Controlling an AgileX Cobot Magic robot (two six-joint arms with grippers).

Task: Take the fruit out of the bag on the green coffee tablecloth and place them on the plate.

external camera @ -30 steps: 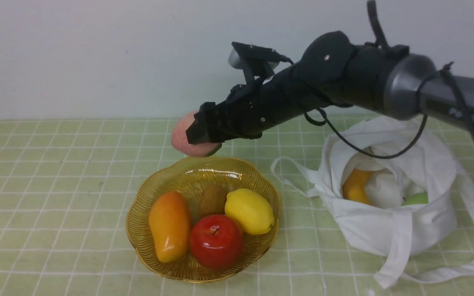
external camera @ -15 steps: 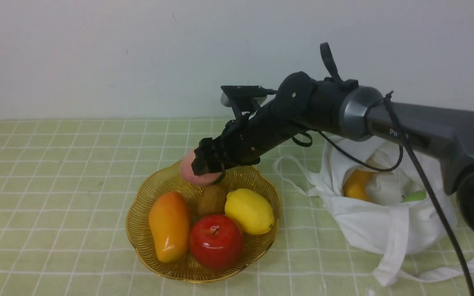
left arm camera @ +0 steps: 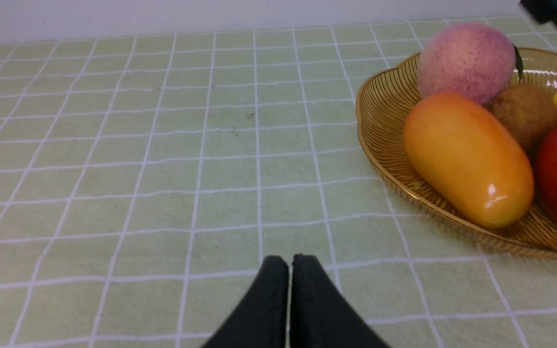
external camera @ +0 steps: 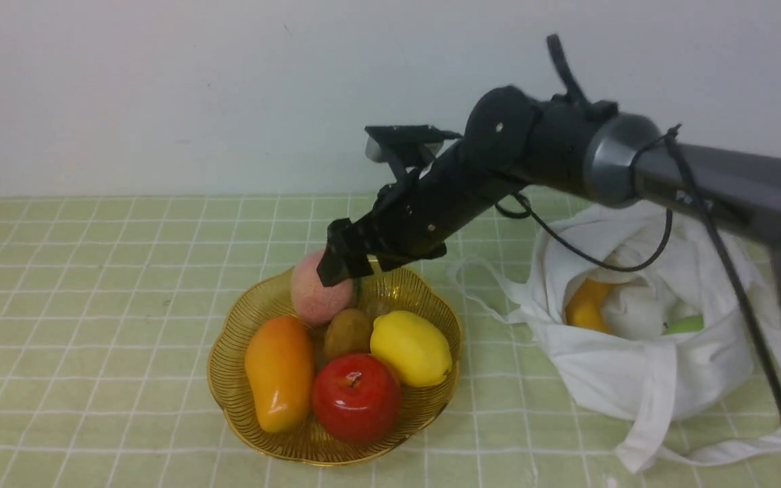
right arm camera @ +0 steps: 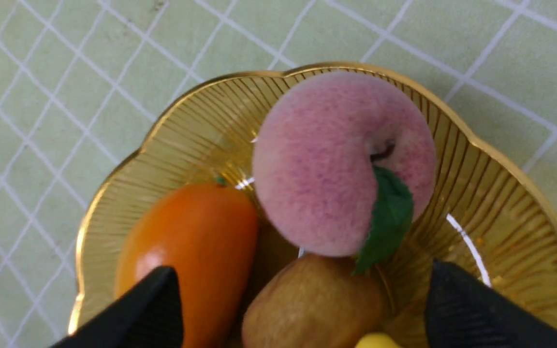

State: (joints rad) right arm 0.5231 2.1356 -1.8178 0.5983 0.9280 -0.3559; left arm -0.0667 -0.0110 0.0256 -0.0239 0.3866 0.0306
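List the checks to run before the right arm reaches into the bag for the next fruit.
1. Peach resting in the plate: ok.
2. Right jaws wide open, clear of the peach: ok.
3. Bag mouth open, orange fruit and green fruit visible inside: ok.
4. Bag emptied: not ok.
5. Room left on the plate beside mango, apple, lemon, kiwi: cannot tell.
6. Left jaws shut, away from the plate: ok.
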